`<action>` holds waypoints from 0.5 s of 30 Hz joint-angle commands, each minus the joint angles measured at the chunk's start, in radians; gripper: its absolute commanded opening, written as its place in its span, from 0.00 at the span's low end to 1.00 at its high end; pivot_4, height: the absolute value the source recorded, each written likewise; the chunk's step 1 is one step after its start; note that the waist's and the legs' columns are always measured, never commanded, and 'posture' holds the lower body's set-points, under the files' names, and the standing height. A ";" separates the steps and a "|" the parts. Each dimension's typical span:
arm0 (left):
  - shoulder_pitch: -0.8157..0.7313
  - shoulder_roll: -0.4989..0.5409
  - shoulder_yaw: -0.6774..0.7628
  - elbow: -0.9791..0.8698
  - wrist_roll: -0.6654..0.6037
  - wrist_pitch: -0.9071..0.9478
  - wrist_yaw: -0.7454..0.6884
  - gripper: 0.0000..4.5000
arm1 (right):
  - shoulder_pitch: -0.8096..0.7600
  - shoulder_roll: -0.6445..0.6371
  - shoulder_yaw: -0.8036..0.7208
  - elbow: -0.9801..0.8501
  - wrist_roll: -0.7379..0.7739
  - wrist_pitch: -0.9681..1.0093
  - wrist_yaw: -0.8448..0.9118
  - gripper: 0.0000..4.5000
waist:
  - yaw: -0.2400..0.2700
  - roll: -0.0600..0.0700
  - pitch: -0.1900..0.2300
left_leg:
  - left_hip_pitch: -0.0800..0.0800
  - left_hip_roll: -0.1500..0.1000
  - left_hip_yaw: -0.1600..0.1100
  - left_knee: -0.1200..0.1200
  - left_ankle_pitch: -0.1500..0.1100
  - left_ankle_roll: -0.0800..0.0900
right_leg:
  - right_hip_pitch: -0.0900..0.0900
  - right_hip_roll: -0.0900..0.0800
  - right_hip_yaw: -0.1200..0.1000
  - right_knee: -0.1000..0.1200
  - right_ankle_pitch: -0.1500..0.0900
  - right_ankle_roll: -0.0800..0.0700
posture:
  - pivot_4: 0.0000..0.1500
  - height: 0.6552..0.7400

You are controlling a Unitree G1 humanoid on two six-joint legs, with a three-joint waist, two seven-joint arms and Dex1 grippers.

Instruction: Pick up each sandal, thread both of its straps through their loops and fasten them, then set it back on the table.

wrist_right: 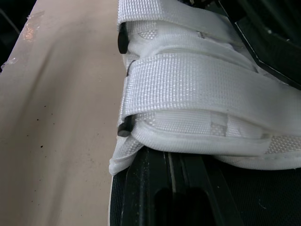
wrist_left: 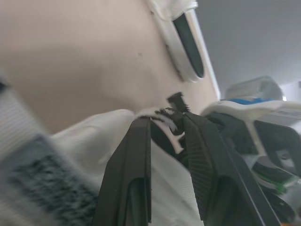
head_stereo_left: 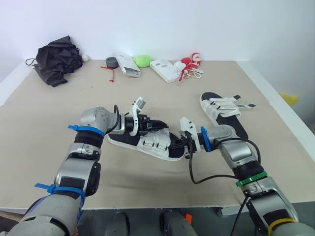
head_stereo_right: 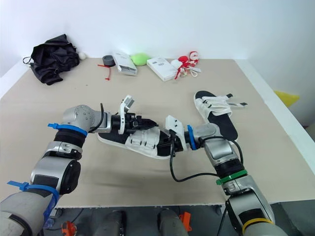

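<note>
Sandal [head_stereo_left: 147,141] strap [wrist_left: 164,115] just beneath opening left fingers [wrist_left: 131,165].

My left gripper [head_stereo_left: 160,125] reaches in from the left onto a strap [head_stereo_left: 156,132] of the near sandal [head_stereo_left: 129,141], which lies flat on the table [head_stereo_left: 44,123]. My right gripper [head_stereo_left: 185,147] meets that sandal's right end. The second sandal [head_stereo_left: 224,110] lies well apart on the right, straps loose. A black cloth [head_stereo_left: 56,61] sits at the far-left corner.

Coarse woven white cloth straps [wrist_right: 188,80], matt beige table [head_stereo_left: 147,187], ribbed matt black left tool fingers [wrist_left: 207,165]
</note>
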 commanded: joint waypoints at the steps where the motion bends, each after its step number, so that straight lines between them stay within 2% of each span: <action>1: 0.012 0.003 -0.005 0.012 0.067 -0.020 0.048 0.24 | 0.026 -0.019 0.028 0.006 -0.021 0.021 0.010 0.00 | 0.000 0.000 0.000 | 0.000 0.000 0.000 0.000 0.000 0.000 | 0.000 0.000 0.000 0.000 0.000 0.000 | 1.00 1.00; 11: -0.029 -0.018 0.055 0.076 0.111 -0.095 0.144 0.24 | 0.026 -0.018 0.022 0.000 -0.018 0.036 0.006 0.00 | 0.000 0.000 0.000 | 0.002 -0.001 0.000 0.000 0.000 0.000 | 0.003 -0.001 0.000 0.000 0.000 0.000 | 1.00 1.00; 15: -0.042 -0.041 0.104 0.042 0.071 -0.036 0.139 0.24 | 0.029 -0.021 0.018 -0.005 -0.018 0.040 0.006 0.00 | 0.000 0.000 0.000 | 0.002 -0.002 -0.001 -0.003 -0.001 -0.001 | 0.001 -0.001 0.002 -0.001 -0.002 0.002 | 1.00 1.00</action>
